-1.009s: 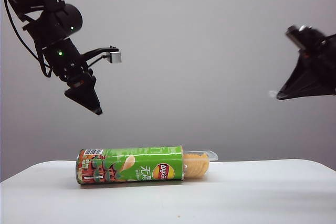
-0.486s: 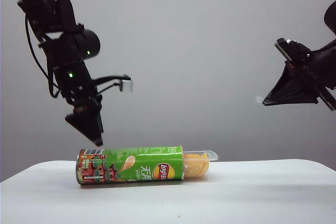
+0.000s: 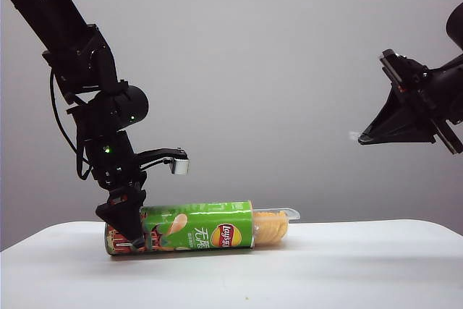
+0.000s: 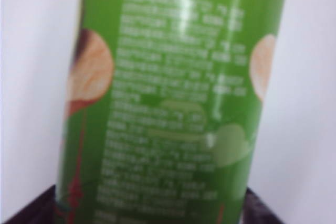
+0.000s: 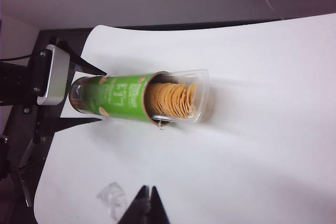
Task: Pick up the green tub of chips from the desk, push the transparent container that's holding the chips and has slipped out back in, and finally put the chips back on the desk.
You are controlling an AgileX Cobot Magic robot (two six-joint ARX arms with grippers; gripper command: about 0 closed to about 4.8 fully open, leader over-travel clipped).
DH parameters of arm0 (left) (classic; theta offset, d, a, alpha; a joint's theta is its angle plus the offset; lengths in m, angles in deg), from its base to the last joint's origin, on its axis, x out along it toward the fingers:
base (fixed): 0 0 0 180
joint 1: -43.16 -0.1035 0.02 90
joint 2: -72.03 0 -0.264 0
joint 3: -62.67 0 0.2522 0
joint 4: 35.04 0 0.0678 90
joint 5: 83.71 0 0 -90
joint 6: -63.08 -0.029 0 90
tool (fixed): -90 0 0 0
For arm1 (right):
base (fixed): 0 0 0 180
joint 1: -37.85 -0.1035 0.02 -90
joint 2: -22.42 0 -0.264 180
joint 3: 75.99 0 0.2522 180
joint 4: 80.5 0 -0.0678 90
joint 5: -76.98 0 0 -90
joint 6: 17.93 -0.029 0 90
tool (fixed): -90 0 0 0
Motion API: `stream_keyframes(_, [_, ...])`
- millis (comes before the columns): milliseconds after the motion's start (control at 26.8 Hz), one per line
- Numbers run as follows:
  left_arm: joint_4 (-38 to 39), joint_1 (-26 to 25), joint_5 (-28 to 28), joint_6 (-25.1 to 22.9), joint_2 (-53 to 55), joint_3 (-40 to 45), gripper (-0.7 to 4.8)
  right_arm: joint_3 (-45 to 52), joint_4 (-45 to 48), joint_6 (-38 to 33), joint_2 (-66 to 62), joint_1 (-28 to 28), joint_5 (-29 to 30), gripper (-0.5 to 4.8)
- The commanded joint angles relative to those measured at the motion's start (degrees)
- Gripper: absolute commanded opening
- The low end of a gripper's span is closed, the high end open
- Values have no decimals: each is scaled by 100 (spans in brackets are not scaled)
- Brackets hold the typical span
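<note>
- Since a second ago, left gripper (image 3: 134, 240) is coming down from well above the desk (image 3: 347, 265) to the closed, red-brown end of the green tub of chips (image 3: 195, 228); right gripper (image 3: 362, 139) is shifting slightly inward, high on the right side.
- Desk's near edge is lying bare in the exterior view.
- Green tub of chips is lying on its side along the desk, closed end toward the left edge, open end toward the middle.
- Left gripper's jaws are standing spread, straddling the tub's closed end; in the right wrist view one black finger (image 5: 86, 66) is showing on each side of the can (image 5: 113, 98). Contact cannot be told.
- Left wrist view is filling with the blurred green can wall (image 4: 173, 98).
- Transparent container (image 3: 278, 221) is sticking partway out of the open end, chips (image 3: 269, 228) stacked inside it.
- Right gripper (image 5: 148, 198) is hanging well above the desk's right side, fingers pressed together, holding nothing.
</note>
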Motion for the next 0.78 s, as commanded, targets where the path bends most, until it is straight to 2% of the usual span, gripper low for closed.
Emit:
stream_keyframes(37, [-76, 2, -7, -13, -20, -4, 308, -15, 61, 74, 4, 4, -2, -5])
stream_keyframes(75, [-96, 2, -7, -7, -20, -9, 280, -15, 72, 76, 4, 4, -15, -5])
stream_keyframes(112, [-90, 4, -9, 7, -20, -11, 275, -15, 74, 79, 4, 7, -48, -5])
stream_keyframes(411, [79, 166, 197, 0, -149, -22, 277, -17, 140, 87, 4, 120, -278, -4])
stream_keyframes(448, [131, 240, 190, -2, -251, -22, 277, -17, 136, 87, 4, 136, -227, 12])
stream_keyframes(486, [199, 278, 157, -11, -385, -24, 278, -17, 136, 81, 2, 214, -52, 52])
stream_keyframes(635, [334, 448, 203, -7, -721, -24, 278, -103, 94, -92, -190, 442, 763, 107])
stream_keyframes(710, [374, 538, 195, 2, -874, -22, 277, -144, 94, -166, -313, 566, 1222, 118])
stream_keyframes(747, [426, 636, 192, -2, -1051, -22, 277, -203, 101, -264, -466, 723, 1722, 118])
stream_keyframes(785, [452, 686, 190, -11, -1169, -22, 277, -243, 109, -264, -538, 767, 1952, 118])
